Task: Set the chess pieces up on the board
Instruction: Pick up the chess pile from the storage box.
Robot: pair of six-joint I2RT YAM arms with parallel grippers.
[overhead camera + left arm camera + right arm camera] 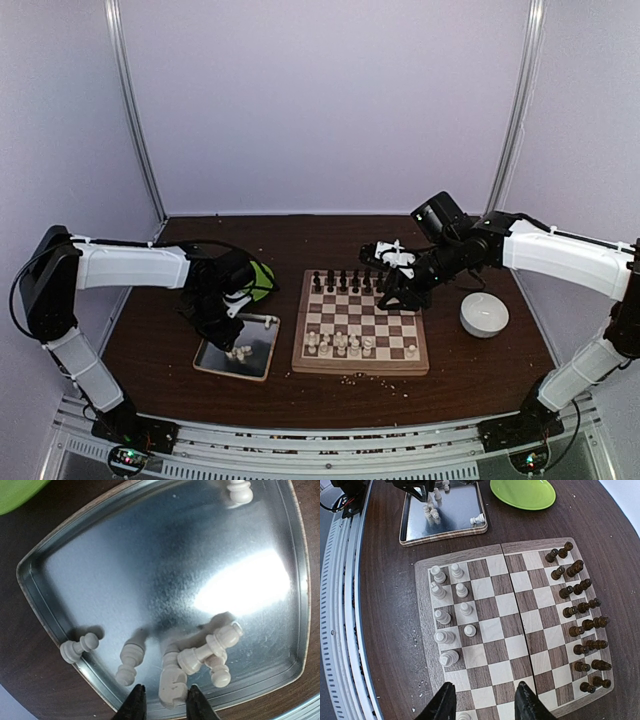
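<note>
The board (358, 368) lies mid-table. Dark chess pieces (345, 282) fill its far rows and cream ones (340, 345) stand on part of its near rows. More cream pieces lie in the silver tray (150, 570). My left gripper (165, 694) is low over the tray, open, astride a fallen cream piece (172, 680). The right finger touches the piece and a gap shows on the left. My right gripper (485, 692) hangs open over the board's bare squares (495, 620), holding nothing. The cream pieces (451, 610) are mostly to its front left and the dark ones (580, 625) to its back left.
A green bowl (262, 278) sits behind the tray (215, 368). A white round object (484, 314) lies right of the board. Pale crumbs (352, 378) are scattered in front of the board. In the tray, a pawn (77, 649) leans at the rim and two pieces (210, 647) lie crossed.
</note>
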